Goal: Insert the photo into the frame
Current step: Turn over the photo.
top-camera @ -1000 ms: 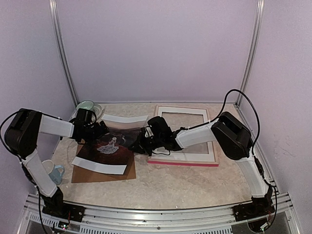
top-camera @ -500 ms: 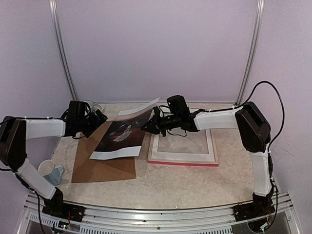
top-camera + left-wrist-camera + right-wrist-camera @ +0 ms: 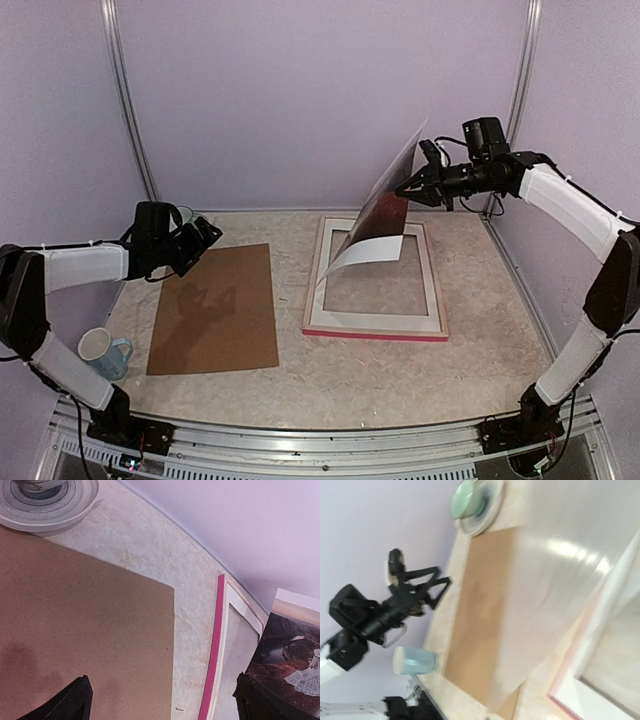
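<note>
Photo [image 3: 383, 216] is hanging in the air over the far half of the frame [image 3: 437, 293], well above the table [image 3: 400, 380]. I'm pinching it by its right edge with my right gripper [image 3: 410, 186], jaws clamped tight on the sheet. The sheet is tilting steeply, with the top edge leaning toward the back wall and the bottom edge curling pale toward the frame's opening. Can't tell if that bottom edge is touching the frame. The left wrist view is showing the print side [image 3: 295, 647]: dark reddish ground, small figure in a white dress. The right wrist view is showing the pale back [image 3: 555, 580], blurred.

The frame is lying flat on the right half of the table, pale face up, with the pink edge [image 3: 215, 645] showing along its side.

My left gripper [image 3: 205, 238] is hovering over the far left of the table, jaws spread wide and holding nothing. It's sitting above the far edge of the brown backing board [image 3: 215, 310], which is lying flat to the left of the frame, apart from it.

A green cup on a saucer [image 3: 180, 215] is sitting just behind the left gripper. A blue mug [image 3: 105, 350] is standing near the board's left edge.
</note>
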Action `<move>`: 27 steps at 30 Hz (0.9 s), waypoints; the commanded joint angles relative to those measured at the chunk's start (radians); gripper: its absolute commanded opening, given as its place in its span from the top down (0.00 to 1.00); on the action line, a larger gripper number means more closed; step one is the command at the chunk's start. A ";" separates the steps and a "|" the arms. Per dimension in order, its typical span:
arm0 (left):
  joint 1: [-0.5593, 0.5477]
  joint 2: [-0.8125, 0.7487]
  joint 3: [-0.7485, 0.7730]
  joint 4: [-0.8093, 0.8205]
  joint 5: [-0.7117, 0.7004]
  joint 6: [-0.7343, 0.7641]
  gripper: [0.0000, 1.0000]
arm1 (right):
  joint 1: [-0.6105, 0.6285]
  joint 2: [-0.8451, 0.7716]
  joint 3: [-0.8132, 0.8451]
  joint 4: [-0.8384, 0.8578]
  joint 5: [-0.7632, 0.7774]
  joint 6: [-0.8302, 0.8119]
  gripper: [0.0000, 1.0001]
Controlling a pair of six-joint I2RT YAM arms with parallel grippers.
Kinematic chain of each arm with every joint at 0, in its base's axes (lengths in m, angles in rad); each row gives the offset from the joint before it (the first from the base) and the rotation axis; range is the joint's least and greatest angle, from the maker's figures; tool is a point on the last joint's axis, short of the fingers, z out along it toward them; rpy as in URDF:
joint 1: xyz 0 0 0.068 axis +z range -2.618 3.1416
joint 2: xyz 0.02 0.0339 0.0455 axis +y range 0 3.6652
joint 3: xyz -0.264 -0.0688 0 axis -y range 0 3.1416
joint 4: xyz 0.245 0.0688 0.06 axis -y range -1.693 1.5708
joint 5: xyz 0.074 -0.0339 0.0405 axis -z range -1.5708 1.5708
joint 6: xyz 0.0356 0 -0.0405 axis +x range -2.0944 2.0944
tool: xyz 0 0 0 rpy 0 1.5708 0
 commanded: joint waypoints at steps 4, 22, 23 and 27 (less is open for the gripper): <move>-0.048 0.028 0.077 0.052 0.061 -0.068 0.01 | -0.126 -0.042 0.222 -0.516 0.005 -0.369 1.00; -0.230 0.537 0.623 0.021 0.112 -0.144 0.01 | -0.133 0.128 0.355 -0.539 0.066 -0.476 0.96; -0.234 0.552 0.634 0.025 0.117 -0.149 0.01 | -0.133 0.130 0.360 -0.539 0.066 -0.478 0.96; -0.269 0.580 0.686 0.030 0.116 -0.144 0.01 | -0.133 0.122 0.356 -0.537 0.062 -0.484 0.94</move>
